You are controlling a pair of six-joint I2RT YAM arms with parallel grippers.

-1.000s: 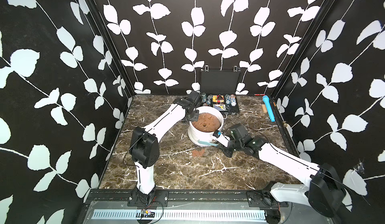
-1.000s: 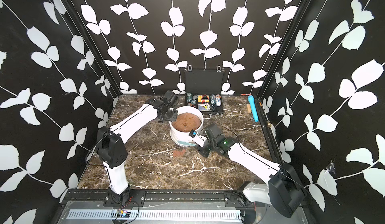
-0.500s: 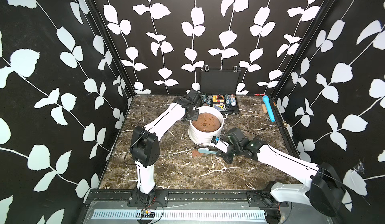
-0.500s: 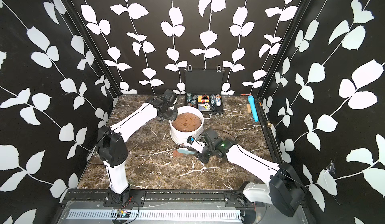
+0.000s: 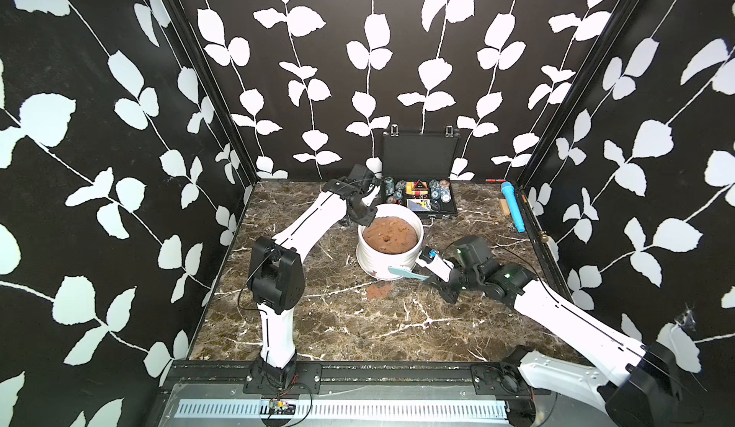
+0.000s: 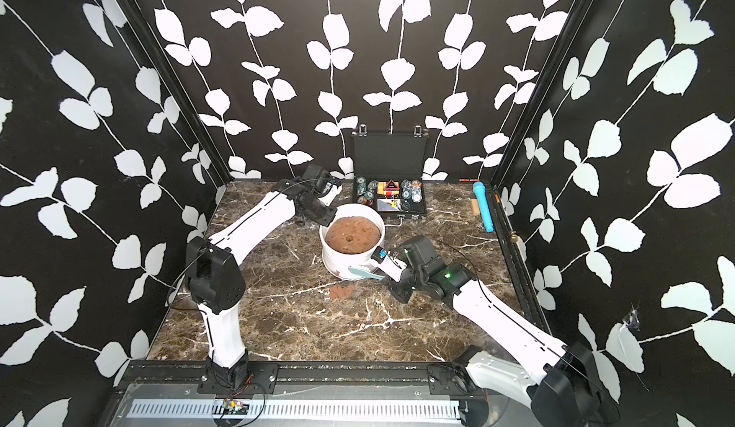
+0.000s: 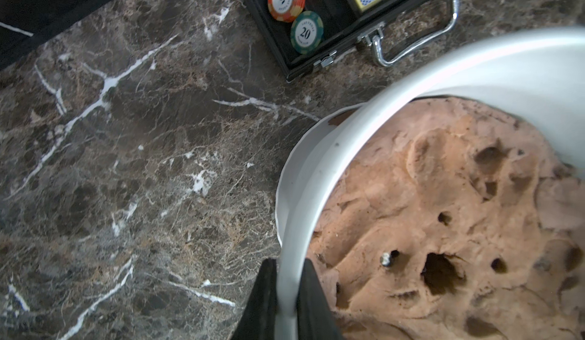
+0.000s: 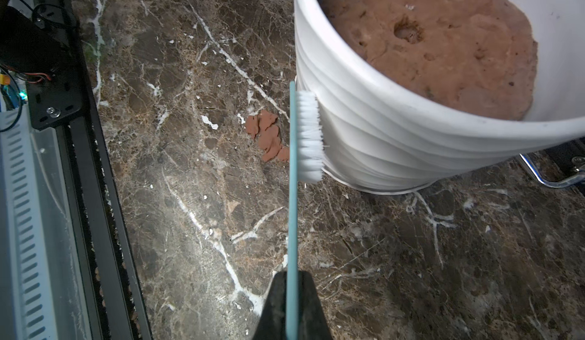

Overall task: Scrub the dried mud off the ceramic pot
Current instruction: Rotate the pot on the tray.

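The ceramic pot point(image 5: 376, 262) point(image 6: 338, 260) is white and ribbed and stands mid-table, filled with a lumpy brown mound point(image 5: 391, 234). At its far-left rim point(image 7: 332, 151) my left gripper point(image 7: 286, 268) point(image 5: 364, 216) is shut on the pot's wall, one finger outside and one inside. My right gripper point(image 8: 292, 278) point(image 5: 434, 278) is shut on the handle of a teal brush point(image 8: 293, 180) point(image 6: 364, 273). The brush's white bristles point(image 8: 310, 132) press sideways against the pot's lower front wall point(image 8: 364, 126). Flakes of dried mud point(image 8: 267, 135) point(image 5: 378, 292) lie on the marble just in front of the pot.
An open black case of chips point(image 5: 417, 196) point(image 7: 319, 34) stands right behind the pot. A blue cylinder point(image 5: 513, 206) and a small wooden block point(image 5: 504, 206) lie at the back right. A black rail point(image 8: 63, 101) runs along the table's front edge.
The right gripper swept the brush from the pot's lower front wall down toward the flakes, then back up against the lower front wall. The left gripper stayed on the rim.
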